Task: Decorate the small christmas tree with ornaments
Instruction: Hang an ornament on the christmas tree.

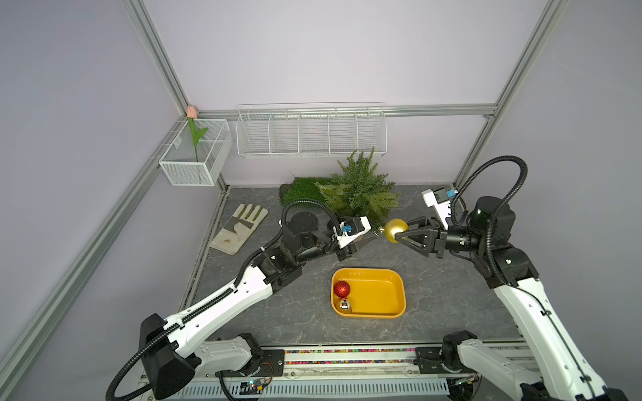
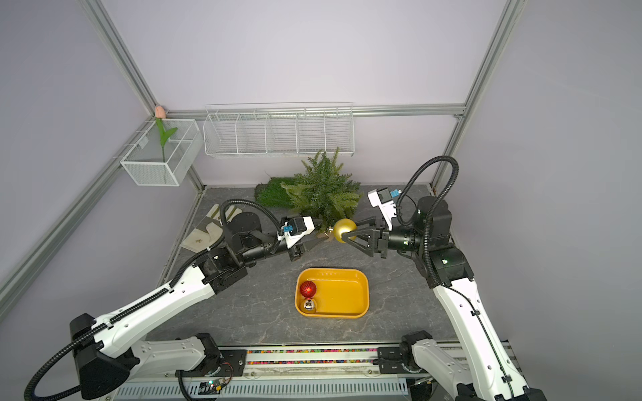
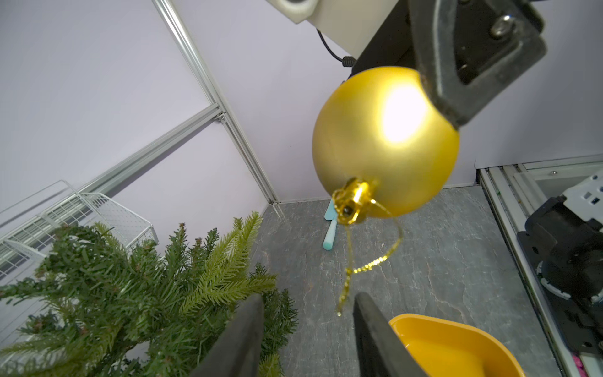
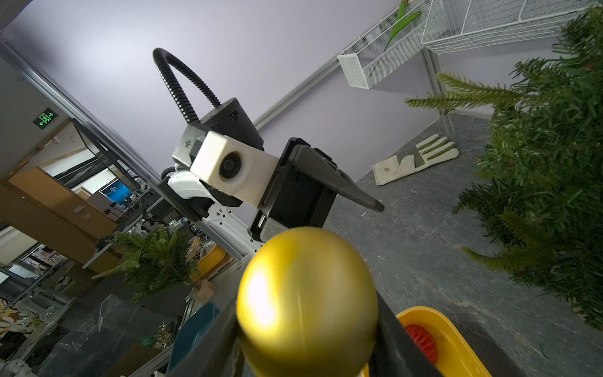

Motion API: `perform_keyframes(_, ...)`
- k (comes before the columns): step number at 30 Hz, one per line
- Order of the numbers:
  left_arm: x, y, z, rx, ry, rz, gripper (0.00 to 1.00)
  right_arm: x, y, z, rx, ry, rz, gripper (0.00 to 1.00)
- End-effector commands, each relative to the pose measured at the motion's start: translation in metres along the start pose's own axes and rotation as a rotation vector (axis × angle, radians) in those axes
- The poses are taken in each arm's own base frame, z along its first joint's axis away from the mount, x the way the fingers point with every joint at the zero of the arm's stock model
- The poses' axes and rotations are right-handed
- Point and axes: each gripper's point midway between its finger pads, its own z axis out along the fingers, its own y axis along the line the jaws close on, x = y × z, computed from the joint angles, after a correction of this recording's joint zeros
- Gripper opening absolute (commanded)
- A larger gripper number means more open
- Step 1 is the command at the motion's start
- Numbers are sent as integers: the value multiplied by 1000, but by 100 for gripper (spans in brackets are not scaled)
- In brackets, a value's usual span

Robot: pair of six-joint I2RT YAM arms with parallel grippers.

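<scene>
Looks like the first hang: past red ball (image 1: pixel 342 289) and silver ball (image 1: pixel 344 305) in the tray (image 1: pixel 368 271) at 6 o'clock, holding gold ball (image 1: pixel 392 227) tight in right gripper (image 1: pixel 402 232) mid-counter, left gripper (image 3: pixel 308 296) apart at its string (image 3: pixel 348 254), probably needing a pinch next, then the small christmas tree (image 1: pixel 361 194) at 12 o'clock.

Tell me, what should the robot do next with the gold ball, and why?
Probably the left tool should pinch shut on the loop. The right tool holds the gold ball beside the tree, cap toward the left tool. The loop dangles by the gap between the left tool's open fingers, not yet gripped.
</scene>
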Motion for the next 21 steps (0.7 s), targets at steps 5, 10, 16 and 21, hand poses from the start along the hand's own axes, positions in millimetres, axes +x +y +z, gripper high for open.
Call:
perform_keyframes(5, -10, -7, -1, 58, -24, 13, 23, 2, 7, -4, -7, -1, -39, 48)
perform_keyframes(10, -13, -4, -1, 48, -25, 14, 20, 4, 3, -5, 16, -3, -34, 47)
perform_keyframes(16, -17, -2, -1, 45, -32, 6, 43, 5, 2, -5, 23, -7, -36, 47)
perform_keyframes(21, -22, -5, 0, 66, -54, 2, 43, 6, 2, -5, 24, -6, -38, 47)
